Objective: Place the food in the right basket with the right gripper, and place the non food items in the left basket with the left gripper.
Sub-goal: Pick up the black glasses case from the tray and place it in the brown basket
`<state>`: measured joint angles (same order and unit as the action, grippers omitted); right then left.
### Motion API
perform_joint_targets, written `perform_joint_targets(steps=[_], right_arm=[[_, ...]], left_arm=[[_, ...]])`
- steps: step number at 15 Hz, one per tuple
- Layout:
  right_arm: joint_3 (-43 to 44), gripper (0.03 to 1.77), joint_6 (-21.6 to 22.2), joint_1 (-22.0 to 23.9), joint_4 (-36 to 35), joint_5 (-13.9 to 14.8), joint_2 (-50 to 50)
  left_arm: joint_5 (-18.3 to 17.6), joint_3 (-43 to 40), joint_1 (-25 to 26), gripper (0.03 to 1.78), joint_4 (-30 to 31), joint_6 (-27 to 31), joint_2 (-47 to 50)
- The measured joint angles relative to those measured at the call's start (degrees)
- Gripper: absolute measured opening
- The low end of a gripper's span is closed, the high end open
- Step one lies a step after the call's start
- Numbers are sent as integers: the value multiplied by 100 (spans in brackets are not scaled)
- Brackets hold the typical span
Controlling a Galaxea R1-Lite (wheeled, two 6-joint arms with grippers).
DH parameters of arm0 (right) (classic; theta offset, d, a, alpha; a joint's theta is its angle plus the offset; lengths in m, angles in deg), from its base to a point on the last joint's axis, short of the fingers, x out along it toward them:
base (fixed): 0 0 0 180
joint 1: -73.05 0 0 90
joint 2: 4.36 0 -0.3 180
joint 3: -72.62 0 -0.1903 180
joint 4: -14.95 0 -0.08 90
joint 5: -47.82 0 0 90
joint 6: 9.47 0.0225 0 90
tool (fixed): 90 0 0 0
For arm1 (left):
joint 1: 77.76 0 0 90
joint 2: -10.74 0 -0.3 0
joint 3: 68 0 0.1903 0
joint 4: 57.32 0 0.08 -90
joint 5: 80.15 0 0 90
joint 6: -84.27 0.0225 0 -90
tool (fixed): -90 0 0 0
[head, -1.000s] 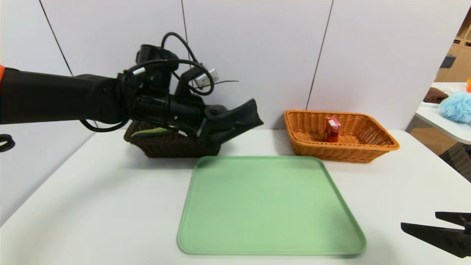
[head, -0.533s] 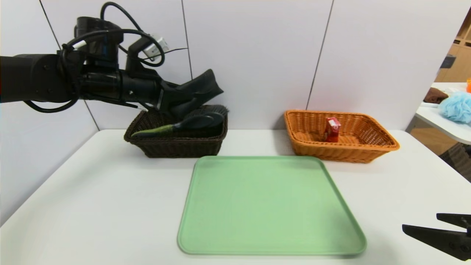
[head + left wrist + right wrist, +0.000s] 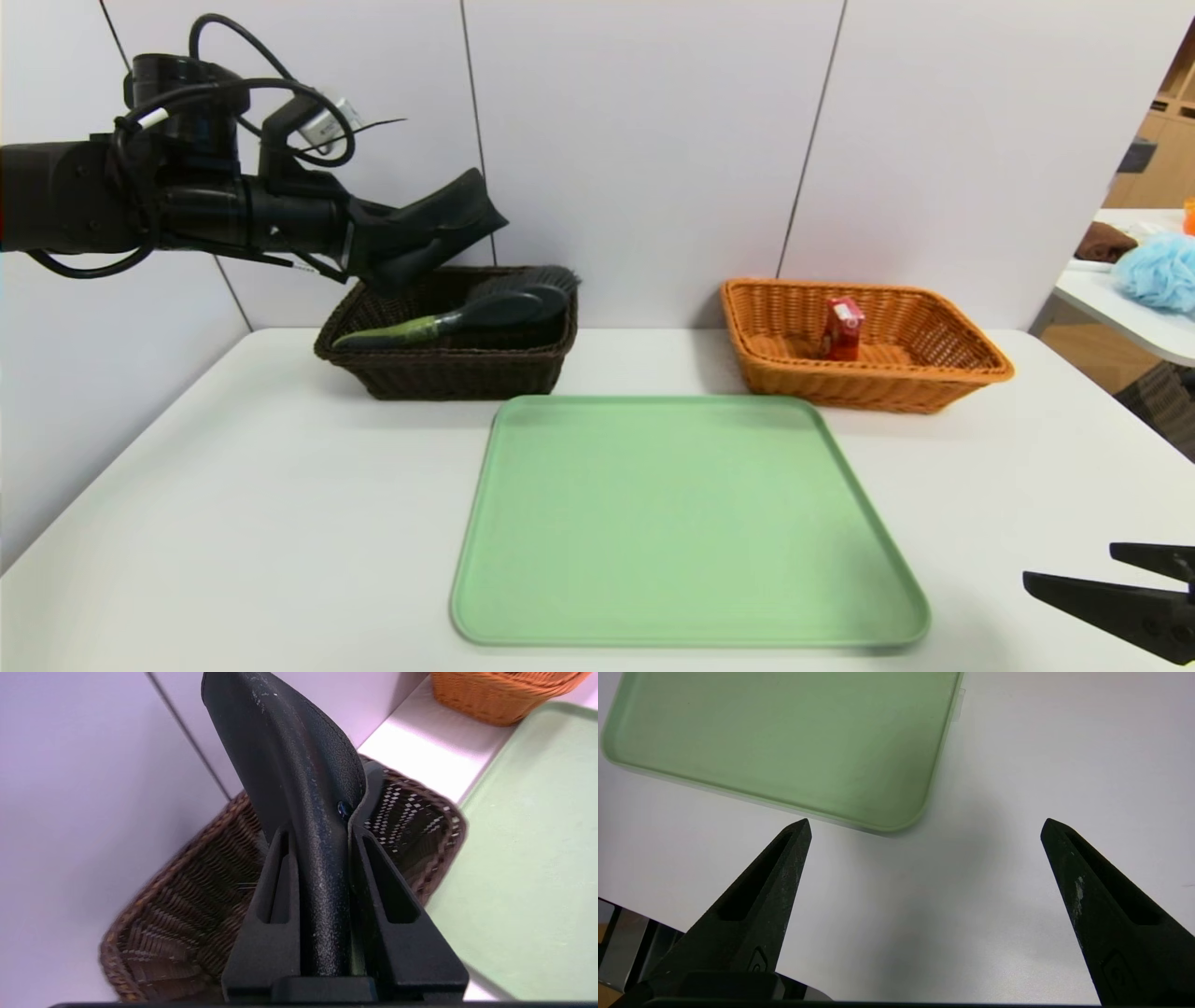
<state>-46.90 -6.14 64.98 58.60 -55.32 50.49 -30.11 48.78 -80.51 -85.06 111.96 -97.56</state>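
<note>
Now that my left end effector (image 3: 397, 245), clamped on the black pouch (image 3: 448, 219), has swung left and up over the left basket (image 3: 448, 369), with the brush (image 3: 467, 313) below, I judge release comes next.

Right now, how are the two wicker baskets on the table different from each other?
The left basket is dark brown; the right basket is orange. The left basket holds a brush lying propped on its rim, while the right basket holds a small red carton standing upright. The left gripper, shut on a black pouch, hangs above the left basket; nothing hangs over the right basket. Both are rectangular, behind the green tray.
</note>
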Motion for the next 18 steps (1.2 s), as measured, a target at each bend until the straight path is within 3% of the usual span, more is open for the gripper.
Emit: perform_joint_targets(steps=[6, 12, 18], right_arm=[[-13, 170, -5, -9, 0, -2, 13], [-29, 170, 0, -6, 18, -2, 11], [-39, 170, -2, -16, 20, 2, 20]], left_arm=[[-372, 379, 550, 39, -17, 942, -558], [-533, 785, 773, 38, -16, 1653, -1176], [-741, 824, 918, 37, -22, 1720, -1546]])
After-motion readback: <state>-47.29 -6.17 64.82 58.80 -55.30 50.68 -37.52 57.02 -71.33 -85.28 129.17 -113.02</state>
